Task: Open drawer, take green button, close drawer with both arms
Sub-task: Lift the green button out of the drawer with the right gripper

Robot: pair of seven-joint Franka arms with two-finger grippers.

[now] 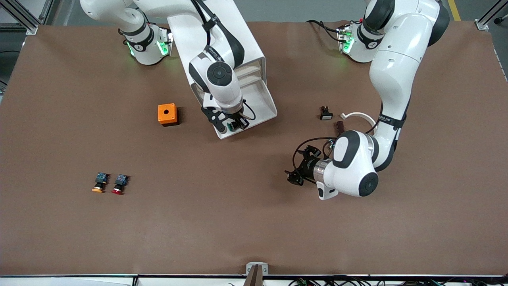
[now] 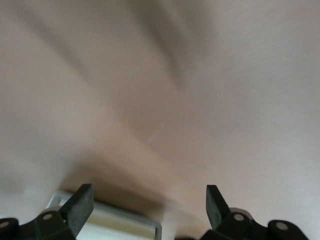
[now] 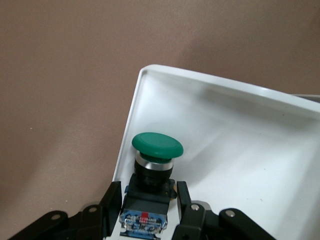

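The white cabinet lies near the robots' bases. Its lower drawer is pulled out toward the front camera, a shallow white tray, also in the right wrist view. My right gripper is over the drawer's front corner, closing on the green-capped button. In the right wrist view the fingers stand on either side of the button's black body, with the bluish block between them at the gripper. My left gripper is open and empty over bare table, apart from the drawer; its view shows brown table.
An orange box stands beside the drawer toward the right arm's end. An orange-capped button and a red-capped button lie nearer the front camera. A small black part, a white ring and a dark strip lie near the left arm.
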